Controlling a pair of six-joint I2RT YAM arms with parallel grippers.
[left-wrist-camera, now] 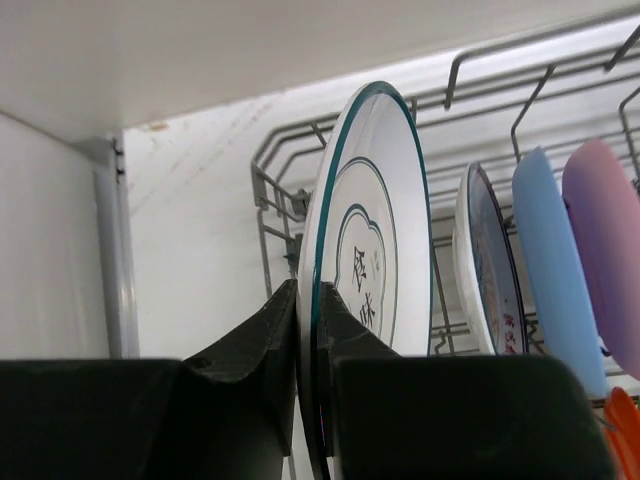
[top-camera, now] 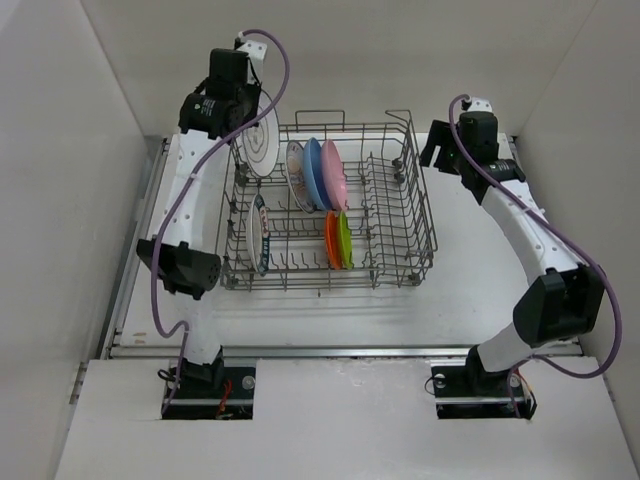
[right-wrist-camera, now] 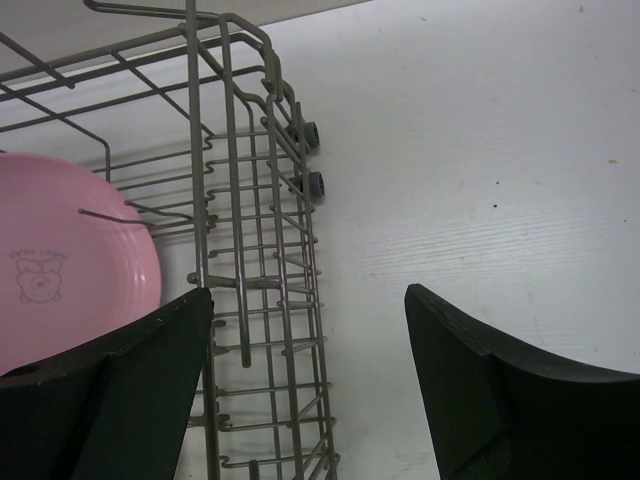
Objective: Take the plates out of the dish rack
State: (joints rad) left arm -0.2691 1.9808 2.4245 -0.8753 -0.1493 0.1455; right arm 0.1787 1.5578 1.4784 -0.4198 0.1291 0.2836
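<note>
A round white plate with a teal rim is held on edge above the far left corner of the large grey wire dish rack. The left arm's jaws are clenched on its rim. The right arm's jaws hang released beside the rack's far right side, over the white surface. A blue plate and a pink plate wait upright between tines. The held plate looks stiff, glossy, slippery and breakable, so a firm pinch across the thin rim seems best.
</note>
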